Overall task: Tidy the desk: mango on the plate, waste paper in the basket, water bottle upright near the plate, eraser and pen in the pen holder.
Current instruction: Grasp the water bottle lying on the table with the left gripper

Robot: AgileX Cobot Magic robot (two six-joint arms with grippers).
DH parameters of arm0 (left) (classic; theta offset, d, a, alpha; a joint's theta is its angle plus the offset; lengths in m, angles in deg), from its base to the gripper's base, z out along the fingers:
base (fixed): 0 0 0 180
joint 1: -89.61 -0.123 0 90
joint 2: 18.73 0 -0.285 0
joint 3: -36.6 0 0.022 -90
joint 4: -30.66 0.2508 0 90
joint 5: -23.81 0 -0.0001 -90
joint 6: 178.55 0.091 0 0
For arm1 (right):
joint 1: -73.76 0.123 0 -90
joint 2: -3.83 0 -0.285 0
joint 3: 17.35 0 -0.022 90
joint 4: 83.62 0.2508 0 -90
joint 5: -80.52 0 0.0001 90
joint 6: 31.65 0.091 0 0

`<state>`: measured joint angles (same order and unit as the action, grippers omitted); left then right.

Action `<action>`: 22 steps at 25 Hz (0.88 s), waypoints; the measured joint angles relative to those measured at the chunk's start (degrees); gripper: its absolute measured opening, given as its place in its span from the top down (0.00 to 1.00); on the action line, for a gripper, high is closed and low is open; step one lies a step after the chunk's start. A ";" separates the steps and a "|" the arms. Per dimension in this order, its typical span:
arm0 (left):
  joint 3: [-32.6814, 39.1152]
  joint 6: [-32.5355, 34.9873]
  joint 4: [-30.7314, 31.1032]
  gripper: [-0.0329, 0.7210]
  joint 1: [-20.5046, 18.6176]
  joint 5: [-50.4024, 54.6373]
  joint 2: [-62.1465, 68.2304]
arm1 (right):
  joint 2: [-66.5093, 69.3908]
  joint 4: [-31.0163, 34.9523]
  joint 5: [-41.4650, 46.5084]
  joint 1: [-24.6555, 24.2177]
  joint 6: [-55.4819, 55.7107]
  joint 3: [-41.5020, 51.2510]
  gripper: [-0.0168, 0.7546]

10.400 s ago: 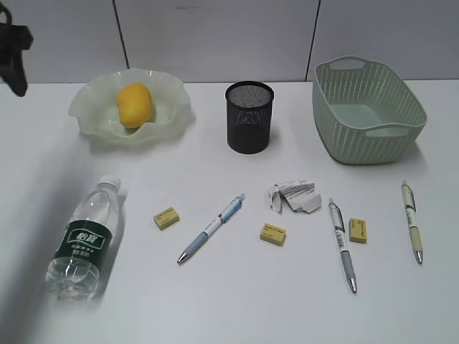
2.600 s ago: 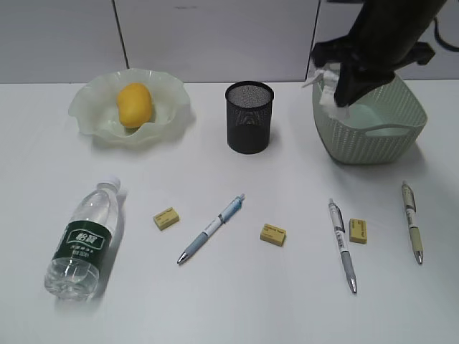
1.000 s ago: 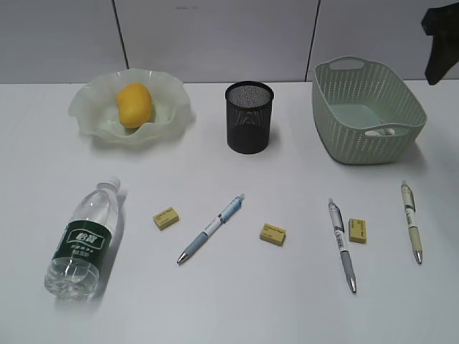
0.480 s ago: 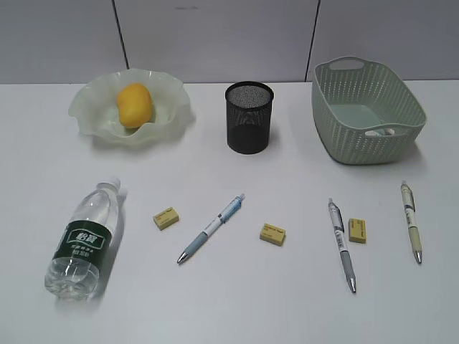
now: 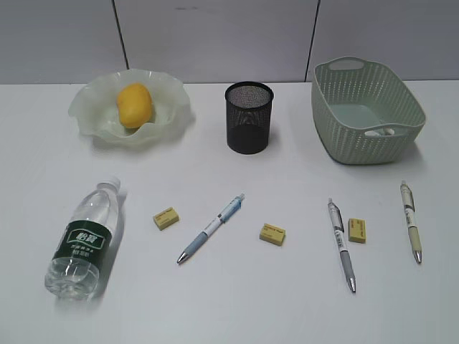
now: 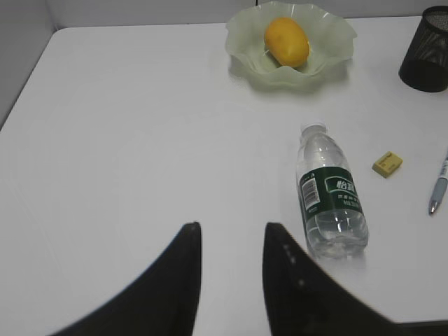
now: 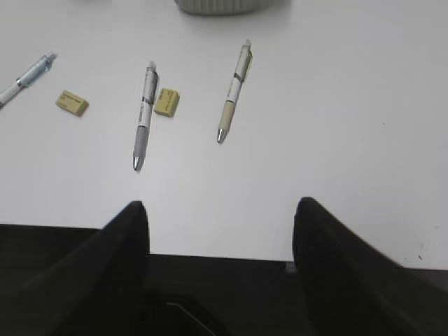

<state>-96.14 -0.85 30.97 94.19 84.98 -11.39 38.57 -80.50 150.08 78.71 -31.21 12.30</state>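
Now targeting the bottle, lying flat, cap toward the plate holding the mango. Hanging back with left gripper partly open and right gripper wide, both empty. Gripping across the label, standing it beside the plate. Barely showing: paper inside the basket.

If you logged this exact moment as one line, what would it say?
mango: on plate | waste paper: in basket | water bottle: lying down | pen holder: no pens | both claws: open, holding nothing
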 joint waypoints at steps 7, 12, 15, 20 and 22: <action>0.00 0.00 0.38 0.65 0.00 0.00 0.00 | -15.17 0.07 -0.64 0.00 -0.44 6.46 0.32; 0.00 0.00 0.35 0.65 0.00 0.00 0.00 | -23.95 0.16 -3.50 0.00 -3.31 11.71 0.32; 0.00 0.00 0.35 0.65 0.00 0.00 0.00 | -27.18 0.20 -5.95 0.00 -6.43 14.28 0.32; 0.00 0.00 0.28 0.65 0.00 -0.01 0.00 | -27.44 1.31 -8.42 0.00 -8.11 18.23 0.32; 0.00 0.00 0.33 0.65 0.00 -0.01 0.00 | -27.44 1.44 -8.87 0.00 -8.16 18.55 0.32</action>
<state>-96.14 -0.85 31.31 94.19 84.97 -11.39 11.13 -79.06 141.21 78.71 -39.38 30.86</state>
